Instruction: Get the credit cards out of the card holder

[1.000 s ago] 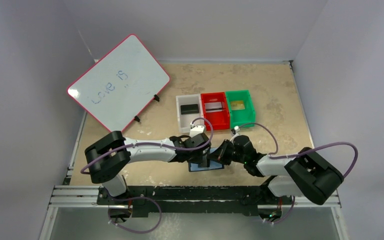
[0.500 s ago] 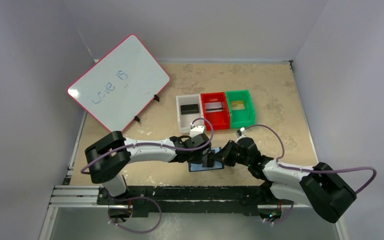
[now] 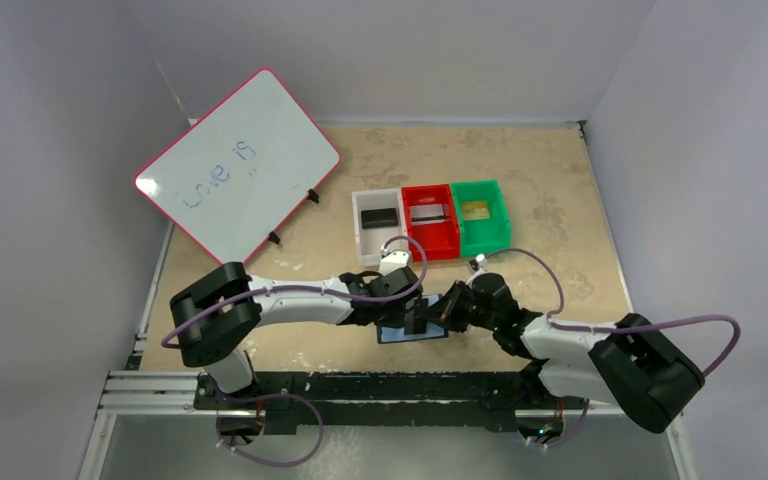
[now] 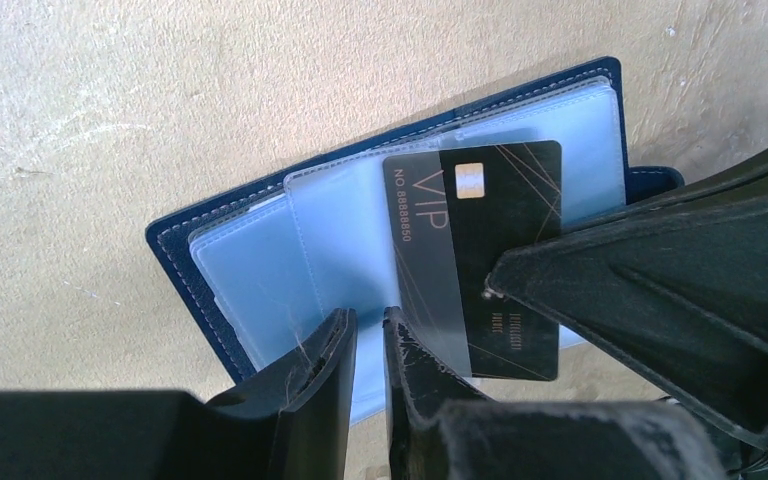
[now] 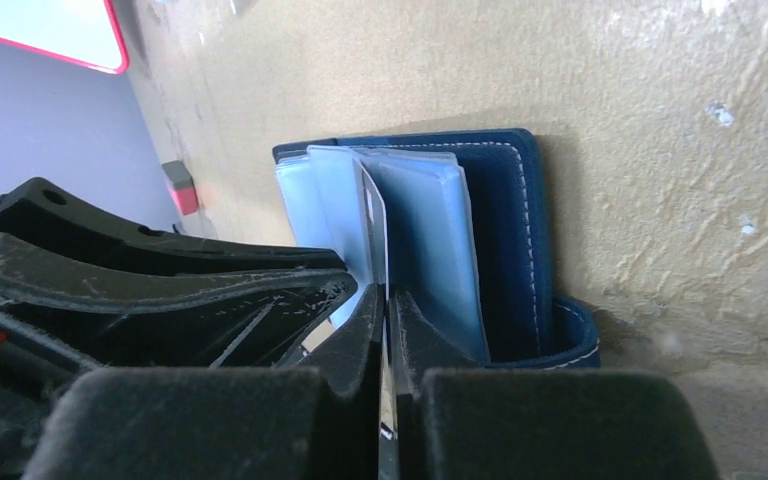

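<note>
Pinning, left gripper [image 4: 365, 345]: nearly clenched on a clear sleeve edge of the card holder [image 4: 195, 250], which lies open on the table [image 3: 550, 180] just beneath it.
Card holder: spread flat between both grippers, light blue pockets up.
Black card [image 4: 500, 215]: half out of its sleeve, just right of the left fingers.
Right gripper [image 5: 388, 330]: clamped on the black card's edge.
Advice: I judge a straight, level pull along the sleeve best, left hold firm so the holder does not drag.
</note>
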Available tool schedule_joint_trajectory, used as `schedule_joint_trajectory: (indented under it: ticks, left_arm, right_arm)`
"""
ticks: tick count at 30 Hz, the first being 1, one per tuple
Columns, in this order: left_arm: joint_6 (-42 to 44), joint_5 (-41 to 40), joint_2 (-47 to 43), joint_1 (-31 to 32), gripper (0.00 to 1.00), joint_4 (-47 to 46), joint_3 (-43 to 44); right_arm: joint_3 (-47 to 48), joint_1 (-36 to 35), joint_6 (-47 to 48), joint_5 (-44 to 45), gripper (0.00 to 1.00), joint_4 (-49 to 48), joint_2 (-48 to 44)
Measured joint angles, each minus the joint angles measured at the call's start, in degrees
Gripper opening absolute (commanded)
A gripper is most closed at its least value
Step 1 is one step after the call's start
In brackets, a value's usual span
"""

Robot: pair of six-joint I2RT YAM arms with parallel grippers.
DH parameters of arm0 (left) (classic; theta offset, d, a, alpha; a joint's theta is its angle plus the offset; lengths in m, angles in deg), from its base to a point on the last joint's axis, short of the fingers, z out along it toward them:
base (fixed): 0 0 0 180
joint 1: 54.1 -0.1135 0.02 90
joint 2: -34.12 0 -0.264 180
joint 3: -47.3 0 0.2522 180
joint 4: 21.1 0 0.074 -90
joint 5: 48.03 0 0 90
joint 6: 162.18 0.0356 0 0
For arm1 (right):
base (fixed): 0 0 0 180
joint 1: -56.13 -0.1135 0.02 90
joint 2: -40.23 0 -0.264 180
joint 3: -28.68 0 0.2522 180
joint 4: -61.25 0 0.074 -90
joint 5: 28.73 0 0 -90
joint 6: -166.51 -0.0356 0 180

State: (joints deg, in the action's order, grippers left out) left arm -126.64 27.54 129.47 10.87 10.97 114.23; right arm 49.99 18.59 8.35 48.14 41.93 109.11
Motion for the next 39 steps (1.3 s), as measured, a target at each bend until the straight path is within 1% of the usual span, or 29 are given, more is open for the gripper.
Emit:
schedule_joint_trajectory:
  ticks: [2,4,10,14,18,21,24,26,28,31,33,36,39]
  left_arm:
    - [0.00,-0.20,0.00,0.00,0.16,0.04,0.00]
    - [-0.04,-0.59,0.00,0.07,0.16,0.11,0.00]
    - [-0.24,-2.03,-0.33,0.11,0.18,1.05,0.00]
    - [-0.22,-3.08,-1.14,0.11,0.26,2.45,-0.07]
    - [-0.20,-4.66,-3.39,0.11,0.35,3.76,-0.24]
    - [-0.11,-6.73,-5.33,0.11,0.47,4.70,-0.20]
    - [0.04,-10.16,-7.32,0.11,0.63,7.45,0.22]
    - [0.04,-13.14,-8.41,0.09,0.69,9.92,1.05]
    - [0.04,-16.33,-9.70,-0.04,0.71,12.35,1.77]
    - [0.04,-19.78,-12.33,-1.11,0.72,15.93,2.27]
    - [0.20,-21.35,-14.49,-3.52,0.72,18.29,2.27]
    - [1.18,-22.77,-18.27,-9.18,0.80,21.18,2.16]
    - [3.26,-24.33,-24.26,-15.26,0.84,22.53,0.59]
  right_arm:
    - [0.66,0.00,0.26,0.52,0.00,2.58,-1.92]
    - [1.90,-0.07,0.94,1.95,0.00,7.26,-5.14]
    - [6.34,0.07,3.72,10.86,0.00,22.67,-15.02]
    - [8.09,0.07,5.88,15.28,0.00,29.46,-20.59]
    - [8.74,0.07,8.28,17.18,0.00,32.04,-24.33]
    - [9.18,0.07,9.86,17.97,0.00,32.37,-25.79]
    - [9.31,0.07,10.84,18.08,0.00,32.28,-25.66]
    - [9.31,0.07,11.39,17.66,0.00,31.58,-24.76]
    - [9.31,0.07,11.72,16.55,0.00,30.45,-23.47]
    - [9.33,0.07,12.26,13.90,0.00,28.02,-19.82]
    - [9.49,0.07,12.98,12.24,0.00,26.82,-16.37]
    - [10.75,0.07,14.60,10.69,0.00,26.23,-11.82]
    - [13.62,0.04,16.63,9.49,0.00,25.70,-8.22]
